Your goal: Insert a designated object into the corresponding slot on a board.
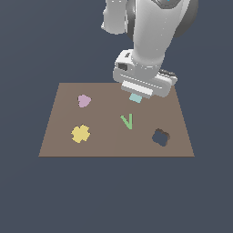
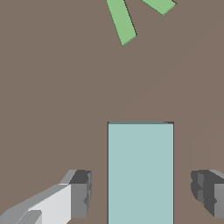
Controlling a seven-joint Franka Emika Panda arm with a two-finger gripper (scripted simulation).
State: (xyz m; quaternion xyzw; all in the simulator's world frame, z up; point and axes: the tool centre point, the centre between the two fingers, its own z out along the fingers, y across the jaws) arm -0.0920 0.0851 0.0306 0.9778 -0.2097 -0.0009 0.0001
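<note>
Two end effector fingers [image 2: 78, 192] wide of teal block [image 2: 140, 173]

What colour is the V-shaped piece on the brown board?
Green; the V-shaped piece shows whole in the exterior view.

Light is flat and even in both views, with no visible source and no glare. The board [image 1: 59, 136] is a uniform matte brown with no cast shadows, even directly beneath the gripper [image 1: 136, 93]. The arm [image 1: 150, 32] alone shows soft shading, paler on its front and greyer toward its edges. Edges look slightly soft and stair-stepped (low render resolution). In the wrist view the teal block [image 2: 140, 173] between the fingers [image 2: 79, 192] is evenly lit, outlined by a thin dark line; no edge distortion.
</note>
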